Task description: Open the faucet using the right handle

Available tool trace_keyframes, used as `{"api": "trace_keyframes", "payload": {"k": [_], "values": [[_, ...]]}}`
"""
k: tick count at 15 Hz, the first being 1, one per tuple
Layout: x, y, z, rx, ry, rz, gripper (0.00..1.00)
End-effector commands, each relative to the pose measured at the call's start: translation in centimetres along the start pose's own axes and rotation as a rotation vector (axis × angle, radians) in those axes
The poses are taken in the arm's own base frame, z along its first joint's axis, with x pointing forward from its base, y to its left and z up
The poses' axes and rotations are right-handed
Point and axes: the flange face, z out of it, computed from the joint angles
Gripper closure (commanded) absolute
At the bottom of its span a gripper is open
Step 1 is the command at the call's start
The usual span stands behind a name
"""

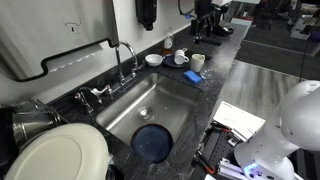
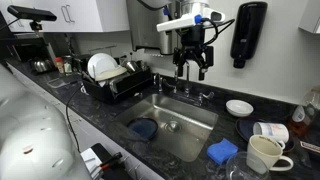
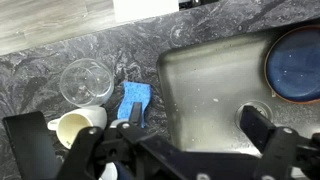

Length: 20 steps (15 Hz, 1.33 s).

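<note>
The faucet (image 1: pixel 124 58) is a tall chrome gooseneck at the back rim of the steel sink (image 1: pixel 175 100). Its right handle (image 1: pixel 136 73) is a small lever by the spout's base. In an exterior view my gripper (image 2: pixel 192 68) hangs open above the faucet (image 2: pixel 186 88), fingers pointing down, clear of the right handle (image 2: pixel 207 95). In the wrist view the gripper (image 3: pixel 150 140) is open and empty over the sink (image 3: pixel 205 85) and counter. The faucet is out of the wrist view.
A blue plate (image 1: pixel 153 142) lies in the sink. A blue sponge (image 3: pixel 133 100), a cream mug (image 3: pixel 78 128) and a glass bowl (image 3: pixel 85 78) sit on the counter beside the sink. A dish rack (image 2: pixel 115 78) stands on the other side. A black dispenser (image 2: pixel 245 35) hangs on the wall.
</note>
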Motion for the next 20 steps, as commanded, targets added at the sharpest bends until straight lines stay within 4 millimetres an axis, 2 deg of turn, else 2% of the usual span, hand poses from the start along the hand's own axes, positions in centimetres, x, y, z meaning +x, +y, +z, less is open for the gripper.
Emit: {"api": "trace_keyframes", "payload": {"k": [1, 5, 9, 20], "values": [[0.0, 0.0, -0.1, 0.000, -0.001, 0.000, 0.00], [0.0, 0.0, -0.1, 0.000, -0.001, 0.000, 0.00], [1.4, -1.5, 1.0, 0.071, -0.002, 0.252, 0.00], [8.4, -6.2, 4.1, 0.390, 0.086, 0.842, 0.00]]}}
